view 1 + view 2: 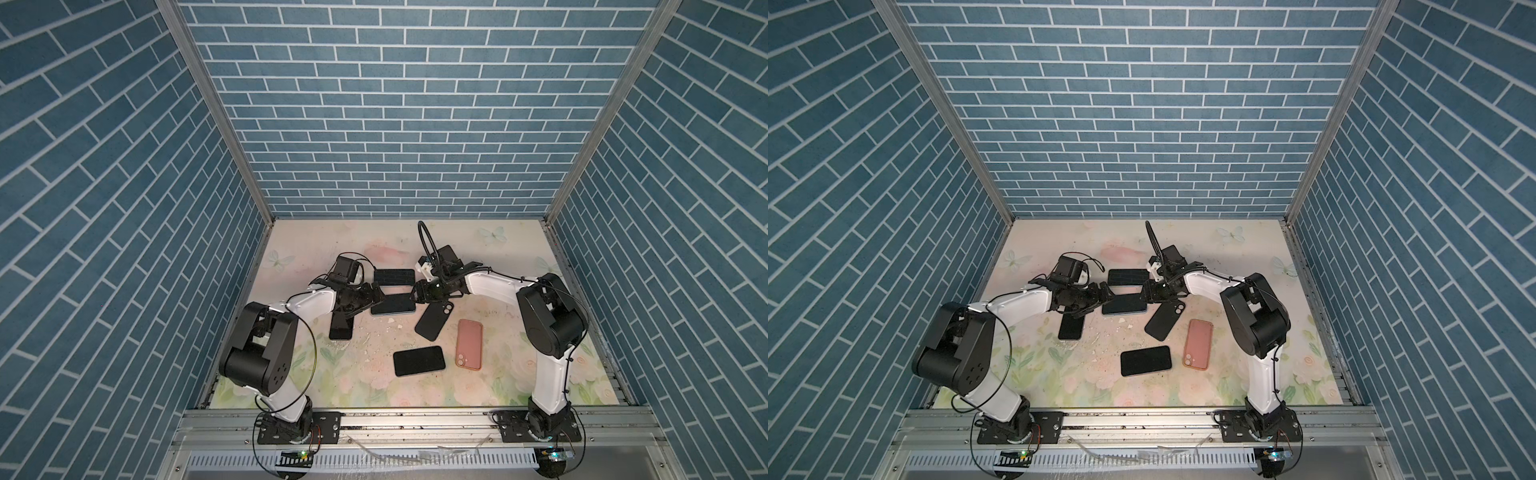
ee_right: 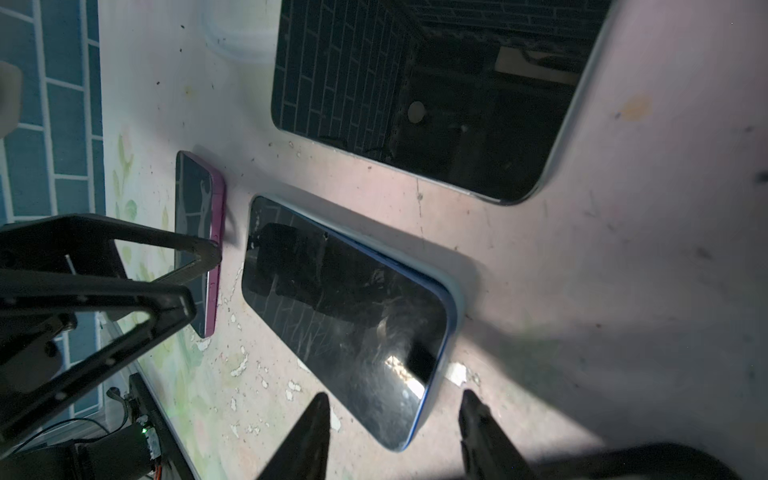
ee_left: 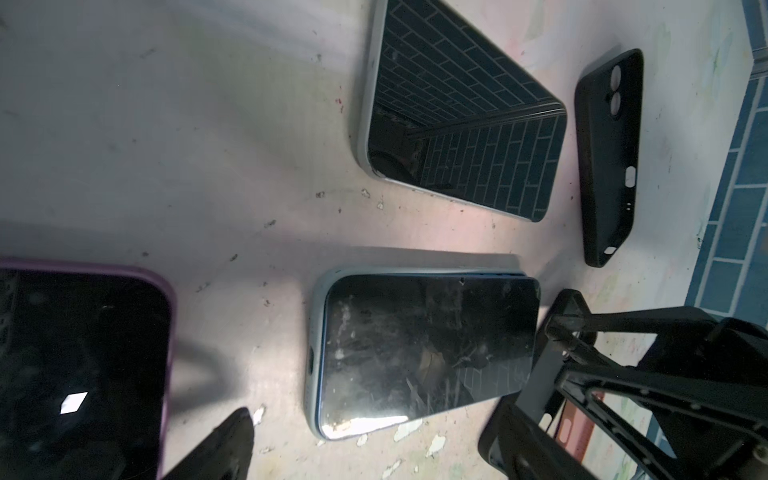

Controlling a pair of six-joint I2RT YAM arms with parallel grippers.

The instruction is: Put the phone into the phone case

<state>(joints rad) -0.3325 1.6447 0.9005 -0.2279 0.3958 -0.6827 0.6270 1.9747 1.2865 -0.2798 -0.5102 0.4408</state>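
Observation:
A black-screened phone (image 1: pixel 392 304) (image 3: pixel 424 345) with a blue rim lies face up in a pale blue phone case (image 3: pixel 316 332) (image 2: pixel 455 299) at mid-table. On one long side the blue rim stands slightly proud of the case wall. My left gripper (image 1: pixel 377 291) (image 3: pixel 365 461) is open at the phone's left end, its fingers (image 2: pixel 199 249) spread wide and holding nothing. At the opposite end my right gripper (image 1: pixel 414 294) (image 2: pixel 394 415) is open. Its fingertips (image 2: pixel 320 403) straddle that end with a gap on each side.
Behind lies a bare phone (image 1: pixel 394 276). A phone in a purple case (image 1: pixel 341 326) sits under the left arm. An empty black case (image 1: pixel 434 320), a pink case (image 1: pixel 469 343) and a bare black phone (image 1: pixel 419 360) lie nearer the front. White flakes dot the floral mat (image 1: pixel 316 374).

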